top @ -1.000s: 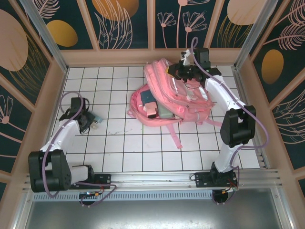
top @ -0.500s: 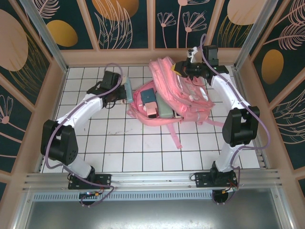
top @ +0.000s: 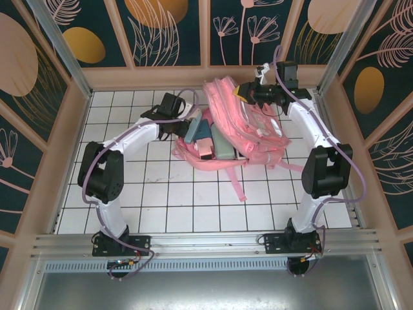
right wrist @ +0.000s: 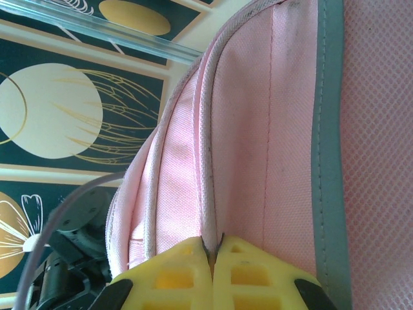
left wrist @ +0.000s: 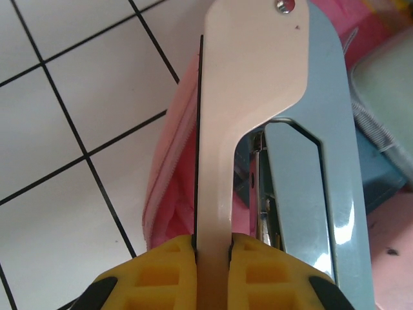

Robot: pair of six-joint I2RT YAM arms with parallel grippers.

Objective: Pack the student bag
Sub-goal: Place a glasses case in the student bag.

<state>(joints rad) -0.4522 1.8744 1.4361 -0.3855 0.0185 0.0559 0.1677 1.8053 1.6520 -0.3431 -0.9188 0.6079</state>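
Observation:
The student bag (top: pixel 251 129), a large pink backpack, lies at the back right of the tiled table with its mouth facing left. My right gripper (top: pixel 249 92) is shut on the piped rim of its top flap (right wrist: pixel 213 194) and holds it up; in the right wrist view the gripper (right wrist: pixel 211 244) pinches the seam. My left gripper (top: pixel 182 126) is shut on a white and pale blue stapler (left wrist: pixel 258 90), pinching its white arm between the yellow pads (left wrist: pixel 168 271). The stapler (top: pixel 194 129) hangs over the bag's pink opening edge (left wrist: pixel 169 194).
Inside the open bag lie a dark teal item (top: pixel 202 133), a small pink box-like item (top: pixel 205 150) and a pale green case (top: pixel 223 147). A pink strap (top: pixel 237 184) trails toward the front. Wooden walls (top: pixel 84 97) enclose the white tiled table (top: pixel 129 194).
My left arm swung from the table's left side across to the bag's opening, carrying the stapler. My right gripper moved slightly back and right, still gripping the flap.

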